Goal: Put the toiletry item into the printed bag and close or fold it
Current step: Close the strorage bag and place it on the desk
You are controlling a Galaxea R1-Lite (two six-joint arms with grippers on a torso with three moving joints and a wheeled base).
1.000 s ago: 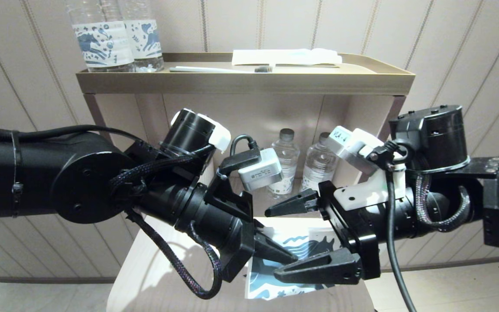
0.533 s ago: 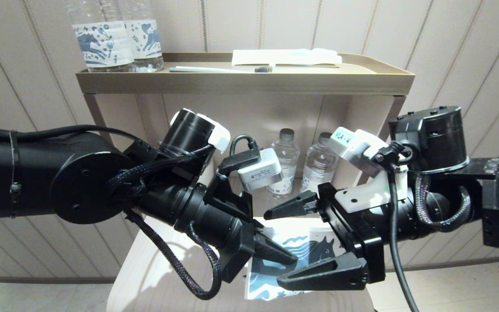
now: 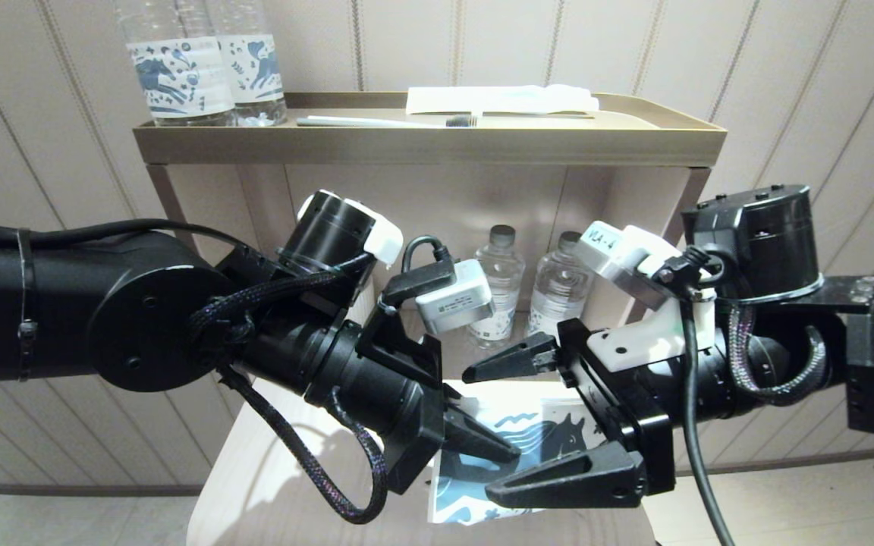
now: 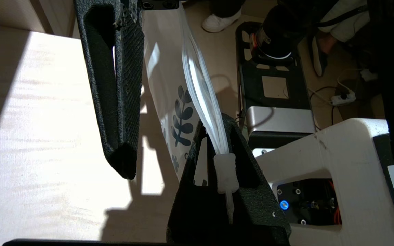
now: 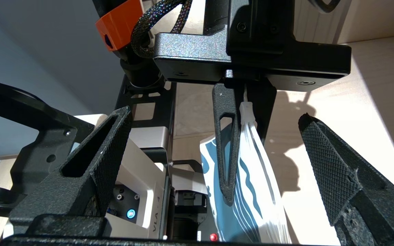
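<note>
Printed bag [image 3: 517, 444], a flat white plastic pouch bearing a dark blue-grey horse and wave doodles, hangs in the air above the front edge of the pale wooden bench [image 3: 270, 470], pinched at one end by the left pincer [image 3: 509, 453], which is clenched on its closure strip. The right pincer [image 3: 517, 432] stands released, jaws wide, one finger above the pouch and one in front of it, touching nothing that can be confirmed.

The long white plastic comb is not identifiable in any view; whether it already lies inside the pouch cannot be told.

Handling judgement: the pouch appears light, thin and limp, sagging below the grip, with a slick film surface likely to slide between pads. Only the ridged closure strip looks stiff enough for a firm hold; the free end should be taken across its full width before folding.

View differences: the head view shows both arms and a brown tray [image 3: 429, 144] on the shelf above, carrying a thin white toothbrush [image 3: 384, 121]. The left wrist view shows the white closure strip [image 4: 225, 171] seated between the clenched fingers. The right wrist view alone shows the pouch hanging between the spread right fingers [image 5: 330, 164].
</note>
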